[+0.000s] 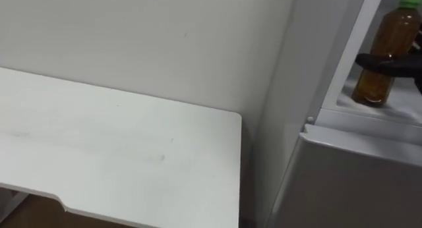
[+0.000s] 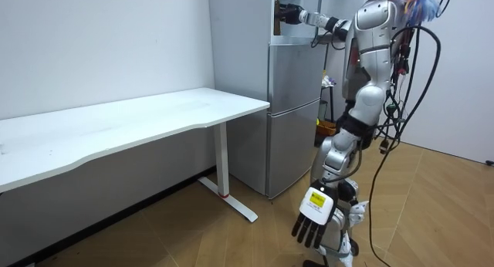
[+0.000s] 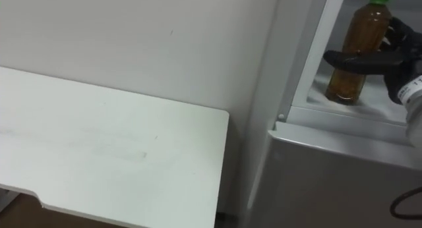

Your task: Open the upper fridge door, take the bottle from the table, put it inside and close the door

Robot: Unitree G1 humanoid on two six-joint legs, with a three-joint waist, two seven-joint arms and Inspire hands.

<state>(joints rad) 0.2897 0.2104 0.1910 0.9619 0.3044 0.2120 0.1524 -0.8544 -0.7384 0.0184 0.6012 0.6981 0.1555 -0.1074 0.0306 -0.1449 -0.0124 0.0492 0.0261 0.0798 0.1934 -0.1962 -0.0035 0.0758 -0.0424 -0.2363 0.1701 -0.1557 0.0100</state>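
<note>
A bottle (image 1: 386, 40) of brown liquid with a green cap stands upright on the floor of the upper fridge compartment (image 1: 369, 113), near its left wall. My right hand (image 1: 395, 64) reaches in from the right, a dark finger curled across the bottle's front and the rest of the hand behind it. In the room view I stand upright facing the fridge (image 2: 293, 105), my right arm stretched out at head height into its top part, where the right hand (image 2: 289, 14) shows. My left hand (image 2: 312, 217) hangs low beside my legs with its fingers relaxed.
The closed grey lower fridge door (image 1: 356, 182) is below the compartment. A white table (image 1: 119, 155) stands against the wall just left of the fridge, with a narrow gap between them. Wood floor lies behind me.
</note>
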